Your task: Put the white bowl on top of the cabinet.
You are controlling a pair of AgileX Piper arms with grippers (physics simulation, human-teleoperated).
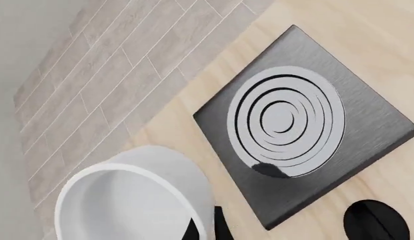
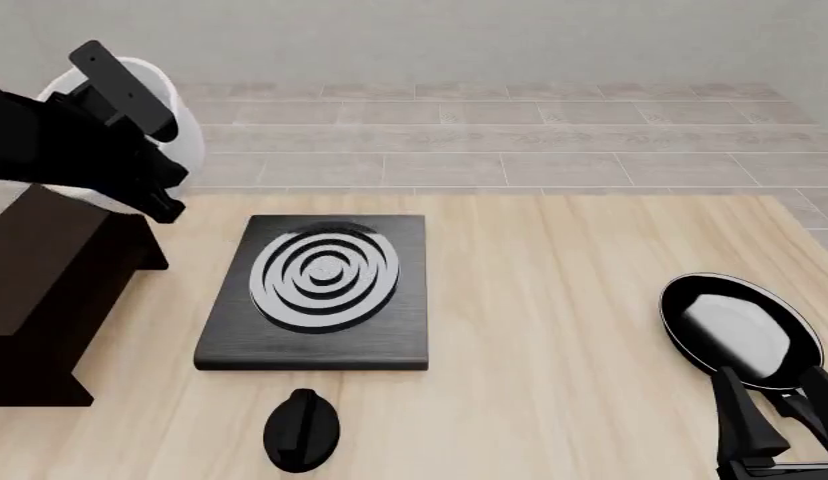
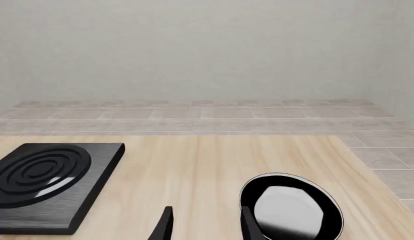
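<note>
One white bowl (image 2: pixel 158 110) gripped by left tool (image 2: pixel 147 150) above cabinet (image 2: pixel 47 290), right tool (image 3: pixel 203 225) parted, empty

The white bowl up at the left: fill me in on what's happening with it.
The left gripper holds the plain glossy white round bowl in the air over the dark brown boxy wooden cabinet at the table's left edge; the bowl is not yet set on the flat top. The flat black stove slab with silver rings lies mid-table. The right gripper rests open near the shallow black frying pan, holding nothing.
</note>
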